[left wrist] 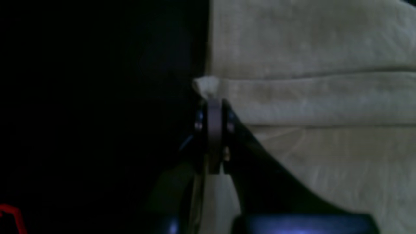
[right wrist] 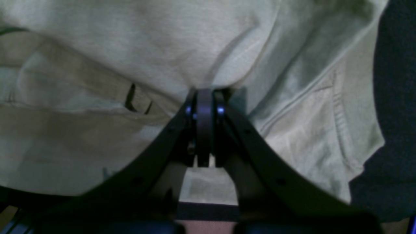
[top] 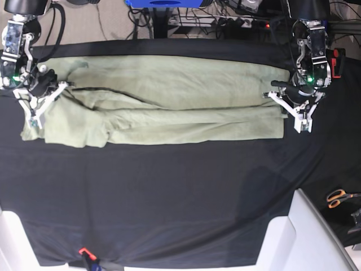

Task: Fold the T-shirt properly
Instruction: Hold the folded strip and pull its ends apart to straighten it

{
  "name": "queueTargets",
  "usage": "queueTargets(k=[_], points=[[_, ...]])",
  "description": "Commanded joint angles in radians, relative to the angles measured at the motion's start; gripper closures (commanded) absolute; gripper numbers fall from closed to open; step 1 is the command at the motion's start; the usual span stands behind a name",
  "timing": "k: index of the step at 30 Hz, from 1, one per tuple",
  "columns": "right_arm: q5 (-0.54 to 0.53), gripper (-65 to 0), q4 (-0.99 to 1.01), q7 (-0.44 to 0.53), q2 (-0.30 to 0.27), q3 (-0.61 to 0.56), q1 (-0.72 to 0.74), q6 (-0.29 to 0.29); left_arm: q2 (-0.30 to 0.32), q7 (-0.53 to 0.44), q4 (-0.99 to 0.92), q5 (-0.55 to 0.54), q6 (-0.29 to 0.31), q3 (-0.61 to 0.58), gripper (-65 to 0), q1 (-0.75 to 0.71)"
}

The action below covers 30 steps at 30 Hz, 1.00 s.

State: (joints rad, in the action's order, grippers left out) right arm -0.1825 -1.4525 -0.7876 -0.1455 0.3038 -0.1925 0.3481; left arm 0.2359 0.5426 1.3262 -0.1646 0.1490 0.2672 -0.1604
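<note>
shirt (top: 169, 84): soft n floppy, light, we'd grab corners/hems
L gripper (left wrist: 211, 94): clamped on shirt edge, 3 o'clock
R gripper (right wrist: 204, 89): pinching shirt fabric, 9 o'clock

The base camera looks straight down over the whole black tablecloth (top: 169, 197). The 2 wrist cameras sit close behind their grippers, each sharing the T-shirt (top: 169, 84) with it.
</note>
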Motion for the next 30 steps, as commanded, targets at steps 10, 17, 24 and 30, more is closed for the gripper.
queueTargets(k=[10,17,24,30], points=[[-0.004,0.0,-0.023,0.007,-0.012,0.005,0.008,-0.004,0.029,-0.013,0.013,-0.002,-0.006,0.002,0.0,0.011],[-0.004,0.0,-0.043,0.006,-0.012,0.005,-0.005,-0.004,0.043,-0.013,-0.006,-0.002,-0.006,0.002,0.0,0.032],[-0.004,0.0,-0.055,0.006,-0.013,0.053,-0.002,-0.004,0.043,-0.013,-0.038,-0.002,-0.006,0.002,0.0,0.058],[-0.004,0.0,-0.055,-0.008,-0.042,0.054,-0.005,-0.004,0.041,-0.013,-0.034,-0.003,-0.006,0.002,0.0,0.058]])
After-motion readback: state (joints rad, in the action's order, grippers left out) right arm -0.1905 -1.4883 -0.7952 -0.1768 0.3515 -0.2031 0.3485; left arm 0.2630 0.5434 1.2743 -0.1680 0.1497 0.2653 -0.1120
